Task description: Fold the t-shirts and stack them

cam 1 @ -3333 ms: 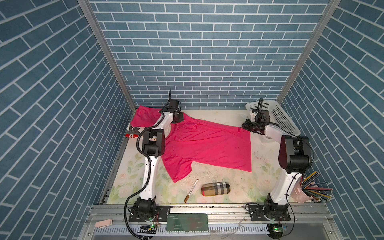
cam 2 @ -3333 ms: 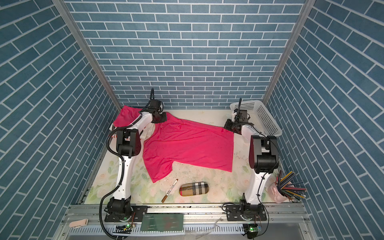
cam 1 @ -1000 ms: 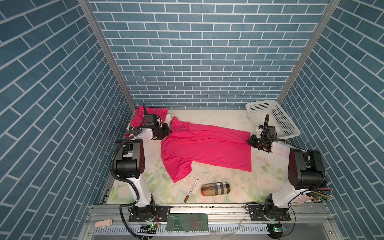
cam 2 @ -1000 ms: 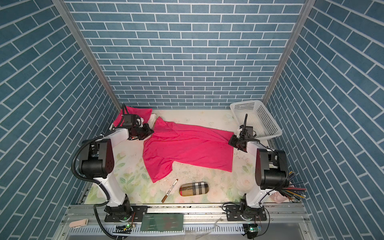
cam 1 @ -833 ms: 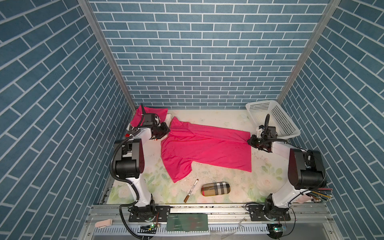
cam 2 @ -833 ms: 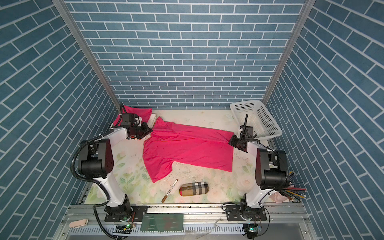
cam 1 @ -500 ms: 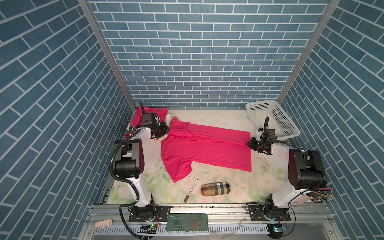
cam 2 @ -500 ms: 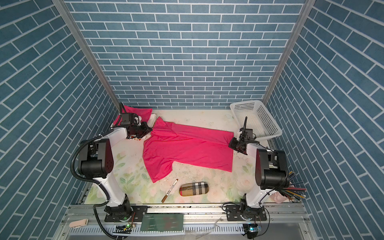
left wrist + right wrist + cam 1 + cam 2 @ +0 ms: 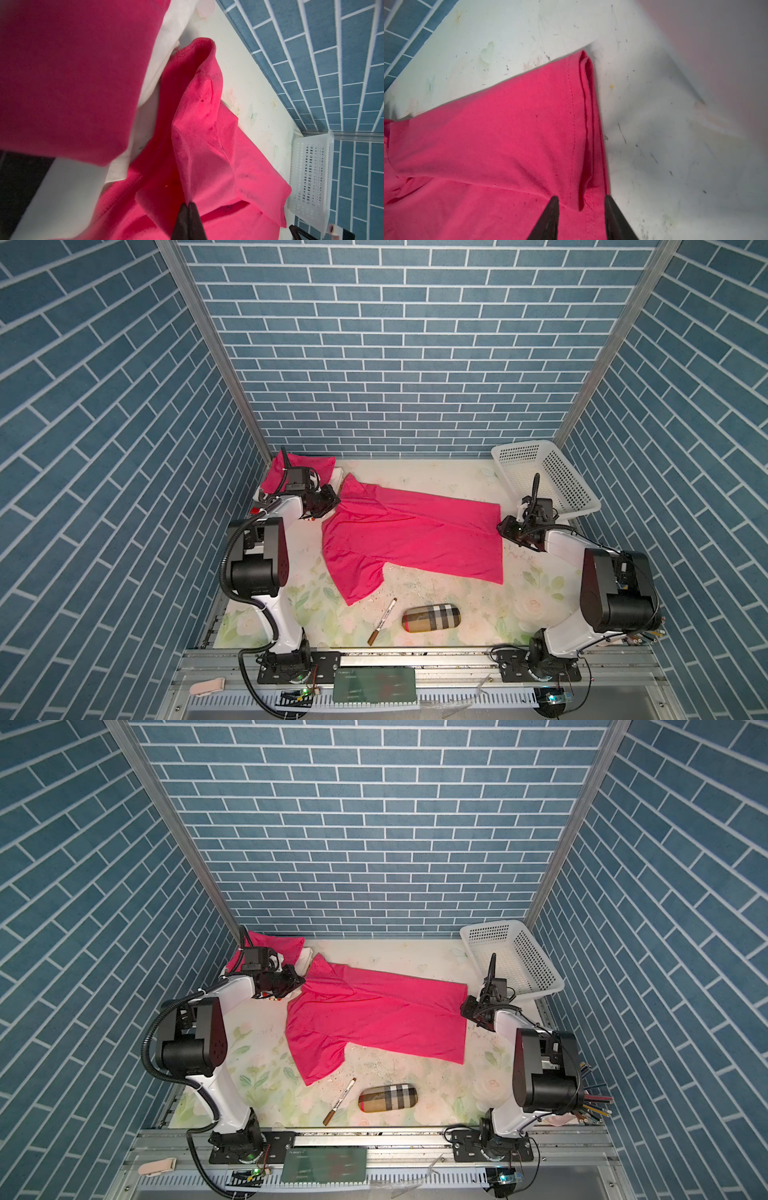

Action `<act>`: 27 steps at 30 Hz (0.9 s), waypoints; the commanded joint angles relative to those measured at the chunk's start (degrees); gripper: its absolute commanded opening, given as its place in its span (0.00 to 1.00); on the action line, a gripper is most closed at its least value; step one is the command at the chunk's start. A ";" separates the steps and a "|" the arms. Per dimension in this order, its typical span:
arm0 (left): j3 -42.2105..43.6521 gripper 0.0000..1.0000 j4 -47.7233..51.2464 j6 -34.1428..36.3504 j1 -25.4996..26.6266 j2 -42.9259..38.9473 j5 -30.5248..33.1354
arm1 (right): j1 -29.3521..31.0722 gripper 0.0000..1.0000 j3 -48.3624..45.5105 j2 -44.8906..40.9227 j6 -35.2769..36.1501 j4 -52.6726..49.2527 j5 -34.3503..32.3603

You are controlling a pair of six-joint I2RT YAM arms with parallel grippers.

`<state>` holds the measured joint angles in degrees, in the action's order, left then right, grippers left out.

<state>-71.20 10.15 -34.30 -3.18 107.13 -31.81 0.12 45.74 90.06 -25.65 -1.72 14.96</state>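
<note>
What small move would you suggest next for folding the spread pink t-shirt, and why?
Probably open the left gripper. It is shut on a raised fold of the pink t-shirt, while the right gripper has its jaws apart astride the hem, which lies flat on the table. Releasing should let that side settle too.

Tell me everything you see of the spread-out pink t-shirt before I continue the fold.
The spread t-shirt is plain bright pink-magenta, thin soft fabric, short-sleeved. It lies on the table, its far side folded over along a long crease, one sleeve pointing toward the near edge, hem at the right. The left pincer is shut on a raised pleat at its left end; the right pincer stands open astride the stitched hem corner, which lies flat in layers. Small dark specks dot the cloth.
</note>
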 commanded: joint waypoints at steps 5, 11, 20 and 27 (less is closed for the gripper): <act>0.64 0.04 -1.10 -0.24 1.07 -0.09 0.13 | 1.15 0.46 3.28 -0.79 0.29 -1.47 -1.59; 0.92 0.04 -1.36 -0.32 1.20 -0.08 0.04 | 1.69 0.47 8.44 5.70 0.84 -1.91 -3.41; 0.71 0.05 -1.63 -0.41 1.56 0.53 -0.18 | 2.36 0.46 15.62 14.14 1.65 -3.09 -7.11; 0.51 0.05 -1.63 -0.54 1.77 0.93 -0.19 | 3.37 0.37 18.50 18.25 1.72 -4.07 -9.67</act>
<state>-70.83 9.06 -34.37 -1.80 107.37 -31.81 3.16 63.53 105.80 -24.47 -3.40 7.70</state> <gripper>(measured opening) 0.049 0.379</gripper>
